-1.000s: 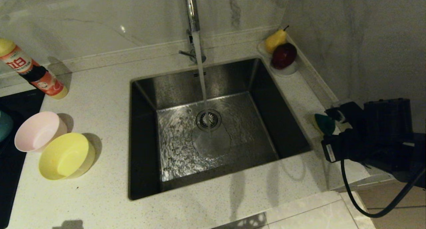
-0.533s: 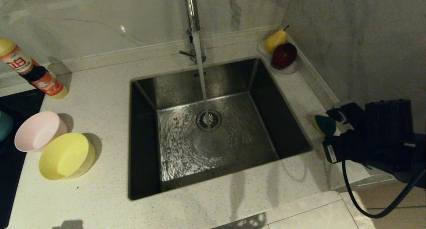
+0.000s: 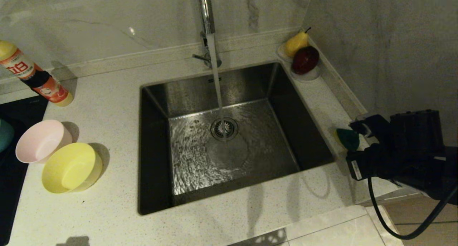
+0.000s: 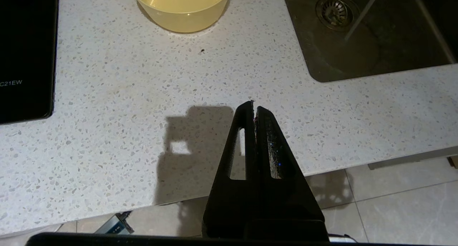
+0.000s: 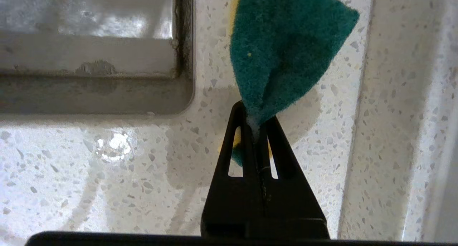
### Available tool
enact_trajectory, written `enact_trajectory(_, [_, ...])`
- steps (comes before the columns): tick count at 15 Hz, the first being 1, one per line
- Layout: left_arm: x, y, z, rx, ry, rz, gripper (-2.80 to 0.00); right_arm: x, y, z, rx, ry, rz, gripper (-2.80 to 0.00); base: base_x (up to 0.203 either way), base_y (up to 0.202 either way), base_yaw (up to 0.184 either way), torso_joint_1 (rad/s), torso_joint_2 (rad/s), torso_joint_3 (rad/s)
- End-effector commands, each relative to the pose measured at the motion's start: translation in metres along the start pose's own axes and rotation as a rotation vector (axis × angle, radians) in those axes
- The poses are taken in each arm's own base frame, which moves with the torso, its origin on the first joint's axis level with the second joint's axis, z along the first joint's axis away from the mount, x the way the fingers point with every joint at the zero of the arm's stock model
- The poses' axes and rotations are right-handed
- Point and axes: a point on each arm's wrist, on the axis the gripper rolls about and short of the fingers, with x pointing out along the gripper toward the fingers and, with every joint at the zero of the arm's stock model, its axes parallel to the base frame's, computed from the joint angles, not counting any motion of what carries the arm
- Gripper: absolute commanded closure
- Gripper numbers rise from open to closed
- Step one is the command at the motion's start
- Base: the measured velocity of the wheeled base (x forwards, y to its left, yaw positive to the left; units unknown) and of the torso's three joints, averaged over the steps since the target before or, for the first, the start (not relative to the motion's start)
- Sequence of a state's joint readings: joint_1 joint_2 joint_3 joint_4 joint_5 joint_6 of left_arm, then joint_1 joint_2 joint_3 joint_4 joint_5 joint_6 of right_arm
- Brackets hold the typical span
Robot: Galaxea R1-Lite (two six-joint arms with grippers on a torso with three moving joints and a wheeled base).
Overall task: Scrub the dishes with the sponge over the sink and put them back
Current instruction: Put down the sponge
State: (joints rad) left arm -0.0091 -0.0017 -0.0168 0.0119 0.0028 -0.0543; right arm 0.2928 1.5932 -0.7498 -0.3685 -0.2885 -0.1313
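Gleaming speckled countertop (image 3: pixel 107 106); right claw (image 5: pixel 254 126) clamped on sponge (image 5: pixel 286 49); left claw (image 4: pixel 254 108) together.

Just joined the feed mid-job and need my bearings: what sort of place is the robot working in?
Most likely a home kitchen: a steel sink set in a speckled stone countertop, its tap running, with a black cooktop beside it.

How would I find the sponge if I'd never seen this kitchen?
Start at the big steel sink with water running into it, then look at the counter strip along its right side. There the right gripper has its black fingers pinched on the sponge. It is the only dark green thing there, with yellow foam peeking out.
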Motion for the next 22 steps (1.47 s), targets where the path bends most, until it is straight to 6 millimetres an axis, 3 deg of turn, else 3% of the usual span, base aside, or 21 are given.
enact_trajectory(1, [0.000,0.000,0.000,-0.001,0.000,0.000,0.00,0.001,0.000,0.001,0.002,-0.004,-0.002,-2.80,0.000,0.000,0.000,0.000,0.00,0.000])
enact_trajectory(10, [0.000,0.000,0.000,0.000,0.000,0.000,0.00,-0.007,-0.001,0.010,0.012,-0.044,0.004,-2.80,0.000,0.000,0.000,0.000,0.00,0.000])
enact_trajectory(14, [0.000,0.000,0.000,-0.001,0.000,0.000,0.00,-0.010,0.011,0.009,0.036,-0.045,0.046,-2.80,0.000,0.000,0.000,0.000,0.00,0.000])
enact_trajectory(22, [0.000,0.000,0.000,-0.001,0.000,0.000,0.00,-0.008,0.013,0.008,0.099,-0.030,0.059,-2.80,0.000,0.000,0.000,0.000,0.00,0.000])
